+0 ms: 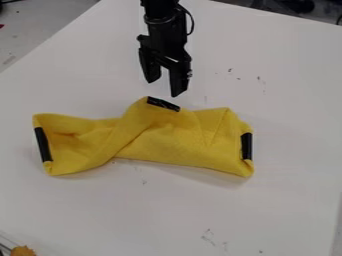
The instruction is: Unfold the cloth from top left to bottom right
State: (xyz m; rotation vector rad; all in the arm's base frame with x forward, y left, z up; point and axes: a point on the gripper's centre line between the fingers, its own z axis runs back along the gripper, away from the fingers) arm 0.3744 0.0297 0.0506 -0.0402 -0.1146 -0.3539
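One yellow cloth (pixel 175 142) lies folded and creased on the one white bench (pixel 167 215), showing three black strips (pixel 163 104): one at each end, one on its upper edge. One gripper (pixel 164 88) hangs near that upper strip, its two jaws apart.

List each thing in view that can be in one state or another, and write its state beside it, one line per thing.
Gripper: open, fingers apart, above the table beyond the cloth's top edge, holding nothing.
Yellow cloth: still folded and bunched, lying on the table, a diagonal fold crossing its left part.
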